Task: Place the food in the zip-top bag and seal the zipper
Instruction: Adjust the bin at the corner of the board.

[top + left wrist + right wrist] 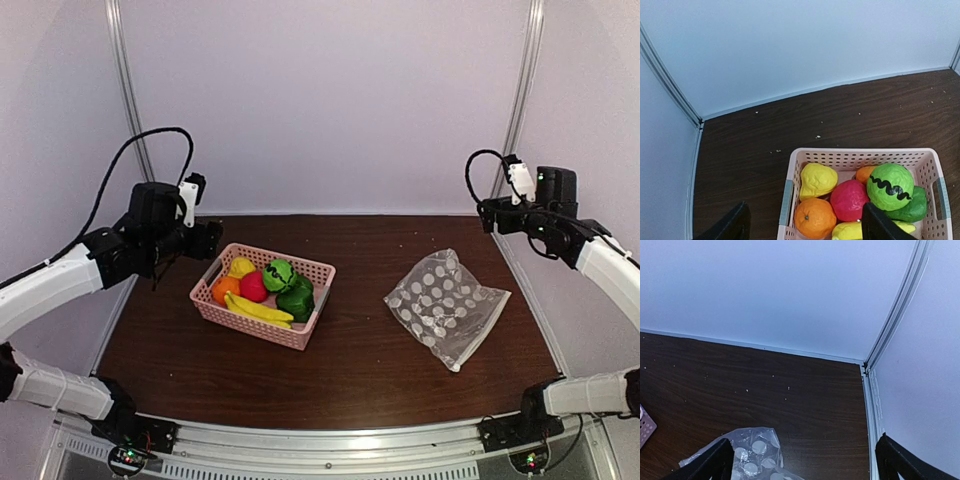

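My left gripper (207,238) and right gripper (488,214) both hang wide open, empty; food (254,287) sits in the basket (250,325), bag (445,305) well apart.

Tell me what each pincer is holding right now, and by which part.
Nothing is held. The left pincer hangs open near the pink basket, the right pincer open near the dotted bag.

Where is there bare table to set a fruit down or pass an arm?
Bare: the wide strip of table between the pink basket and the polka-dot bag, the near strip in front of both, and the far strip behind the bag. Crowded: inside the basket, toy fruit packed together.
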Controlling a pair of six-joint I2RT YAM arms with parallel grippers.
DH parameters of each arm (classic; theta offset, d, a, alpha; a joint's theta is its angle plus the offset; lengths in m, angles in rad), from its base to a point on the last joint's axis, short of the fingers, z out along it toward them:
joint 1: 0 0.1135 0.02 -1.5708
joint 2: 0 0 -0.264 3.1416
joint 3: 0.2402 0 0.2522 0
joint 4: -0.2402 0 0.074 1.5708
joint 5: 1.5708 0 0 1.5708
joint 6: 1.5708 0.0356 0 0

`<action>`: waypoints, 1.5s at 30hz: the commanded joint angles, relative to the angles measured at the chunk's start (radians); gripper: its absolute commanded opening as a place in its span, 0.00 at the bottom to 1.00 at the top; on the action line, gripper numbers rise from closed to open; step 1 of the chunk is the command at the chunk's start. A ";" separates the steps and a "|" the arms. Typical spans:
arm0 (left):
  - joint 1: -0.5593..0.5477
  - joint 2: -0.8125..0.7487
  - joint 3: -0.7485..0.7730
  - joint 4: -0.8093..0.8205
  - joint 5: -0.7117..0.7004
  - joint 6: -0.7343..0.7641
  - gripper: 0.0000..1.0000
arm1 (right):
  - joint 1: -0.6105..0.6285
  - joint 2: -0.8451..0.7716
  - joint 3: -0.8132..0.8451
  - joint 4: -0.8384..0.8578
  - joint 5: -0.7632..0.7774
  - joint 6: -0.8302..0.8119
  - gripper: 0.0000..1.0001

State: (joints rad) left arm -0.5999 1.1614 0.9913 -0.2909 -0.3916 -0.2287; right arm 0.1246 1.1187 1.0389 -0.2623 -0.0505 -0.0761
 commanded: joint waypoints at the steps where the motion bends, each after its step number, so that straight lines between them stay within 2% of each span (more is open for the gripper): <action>1: -0.054 -0.010 -0.047 -0.003 0.036 -0.029 0.76 | -0.026 -0.062 -0.073 -0.055 -0.065 -0.118 0.99; 6: -0.177 0.021 -0.063 -0.056 0.001 -0.129 0.70 | -0.044 -0.120 -0.106 -0.219 -0.203 -0.319 1.00; 11: -0.284 0.064 -0.079 -0.166 -0.031 -0.469 0.62 | -0.046 -0.170 -0.131 -0.340 -0.267 -0.462 0.99; 16: -0.341 0.086 -0.169 -0.176 -0.030 -0.819 0.57 | -0.043 -0.210 -0.168 -0.387 -0.334 -0.529 0.99; 25: -0.361 0.205 -0.200 -0.210 0.000 -1.200 0.52 | -0.028 -0.232 -0.203 -0.444 -0.390 -0.596 0.98; 32: -0.340 0.266 -0.186 -0.155 -0.002 -1.287 0.52 | -0.013 -0.238 -0.223 -0.462 -0.396 -0.620 0.97; 36: -0.337 0.239 -0.189 -0.112 0.020 -1.320 0.51 | -0.004 -0.232 -0.226 -0.467 -0.398 -0.631 0.97; 41: -0.348 0.159 -0.194 -0.068 0.026 -1.363 0.60 | 0.008 -0.211 -0.223 -0.454 -0.409 -0.623 0.96; 45: -0.348 0.154 -0.148 -0.095 -0.019 -1.351 0.61 | 0.015 -0.192 -0.223 -0.439 -0.416 -0.607 0.96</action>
State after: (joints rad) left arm -0.9443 1.3266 0.7971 -0.4084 -0.3664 -1.5555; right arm 0.1268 0.9112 0.8257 -0.7074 -0.4400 -0.6964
